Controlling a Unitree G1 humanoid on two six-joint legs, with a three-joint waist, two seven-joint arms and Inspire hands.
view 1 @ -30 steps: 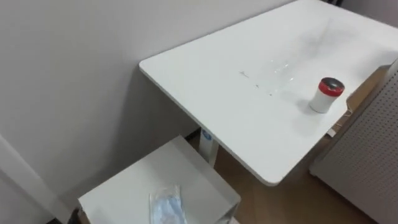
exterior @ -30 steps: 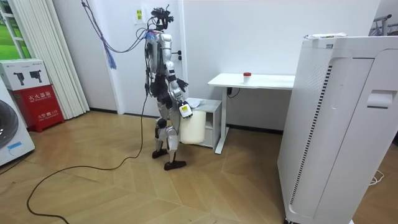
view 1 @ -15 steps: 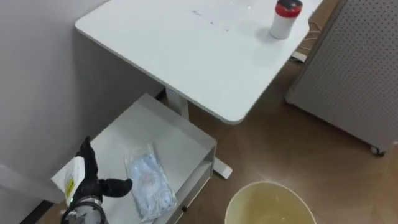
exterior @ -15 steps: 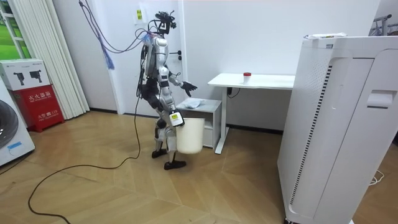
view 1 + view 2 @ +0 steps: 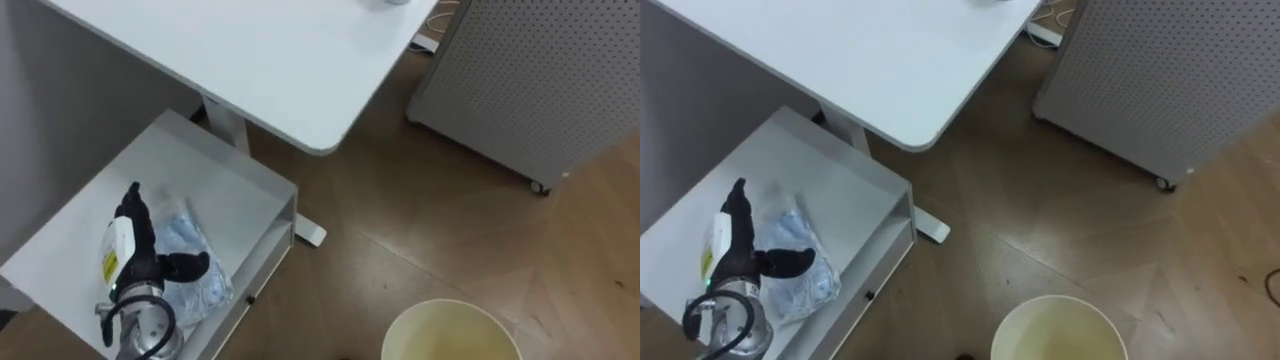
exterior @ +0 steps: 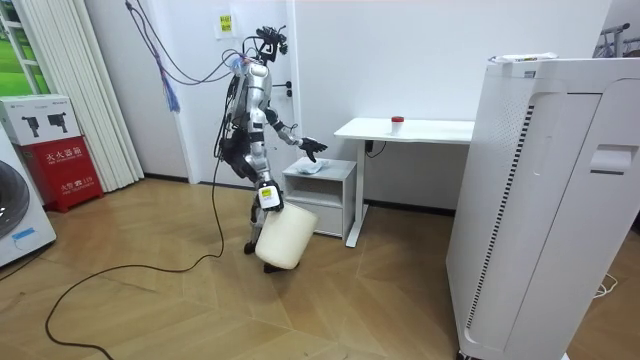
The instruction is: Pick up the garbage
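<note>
A clear plastic bag with pale blue stuff inside lies on top of a low white cabinet. My left hand hovers over the bag's left side, open, fingers straight and thumb spread above the plastic. The right eye view has the same hand above the bag. In the room view I stand beside the cabinet, left hand stretched out above it. My right hand hangs low, shut on the rim of a cream waste bin that tilts by my legs; its open mouth shows below me.
A white desk overhangs the cabinet on its far side, and a red-lidded jar stands on it. A white perforated panel of a tall white unit stands to the right. Wooden floor lies between them.
The head camera has tipped down, shifting the whole picture. My left hand has come forward over the bag. In the room view the bin has swung lower and tilted.
</note>
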